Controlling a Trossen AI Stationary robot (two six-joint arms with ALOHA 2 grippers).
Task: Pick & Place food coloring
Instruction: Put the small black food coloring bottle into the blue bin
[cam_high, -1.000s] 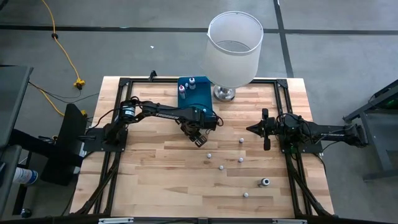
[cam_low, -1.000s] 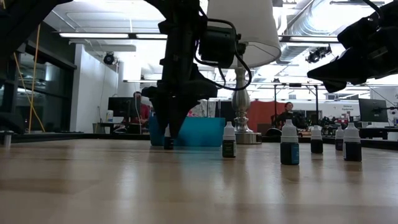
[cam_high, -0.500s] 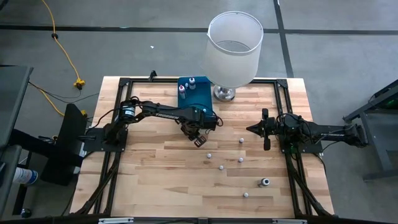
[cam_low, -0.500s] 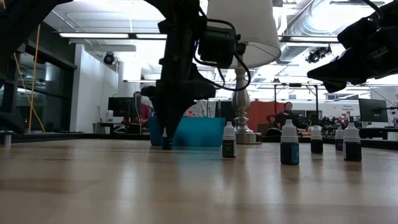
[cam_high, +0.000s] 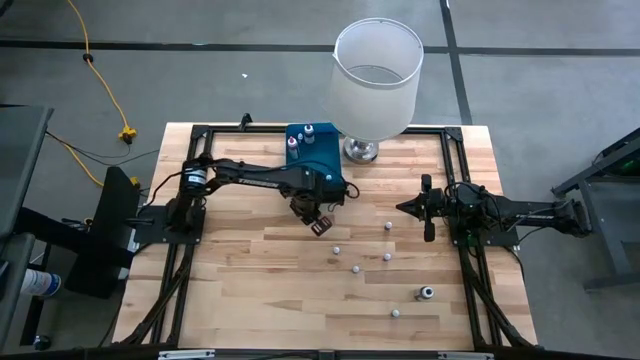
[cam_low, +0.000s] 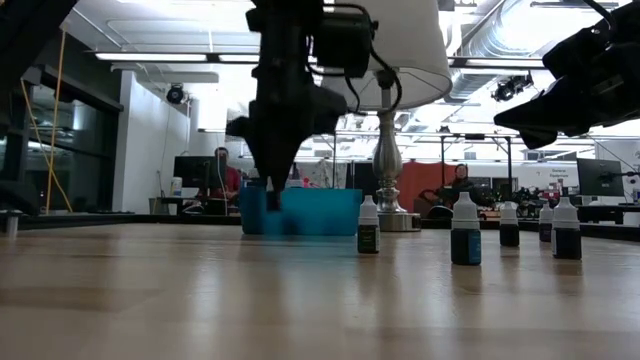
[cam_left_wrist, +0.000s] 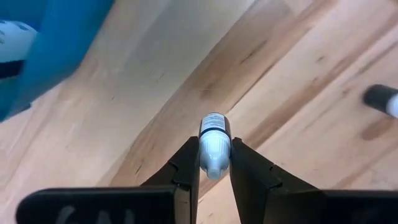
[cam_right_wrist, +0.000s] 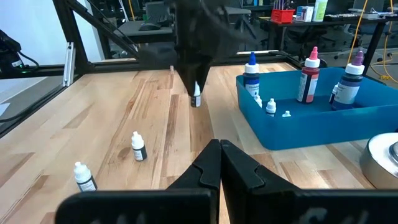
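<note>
**Operator:** Between the left gripper's (cam_left_wrist: 214, 163) two dark fingers sat one tiny dark-bodied food coloring bottle with a white cap (cam_left_wrist: 214, 142), clamped at the cap end. Was it clear of the table?

**Technician:** Judged so. The low view showed the pale wooden slatted table (cam_low: 300, 300) with a gap under the fingertips, and the right wrist view showed the bottle (cam_right_wrist: 196, 96) hanging upright off the surface. Its long axis ran in line with the fingers, dark base outward, pointing down.

**Operator:** Where did the drop-off lie?

**Technician:** The blue open plastic tray (cam_high: 312, 150) stood just beyond the gripper, toward the table's far edge, with taller bottles already standing in it. The coming move depended on that offset: carry toward the tray, then lower.

**Operator:** Which arm was nearer?

**Technician:** The left. The right gripper (cam_high: 405, 208) waited fully closed and empty, well apart on its own side. Several loose white-capped bottles (cam_high: 387, 257) stood on the table between the two arms.
</note>
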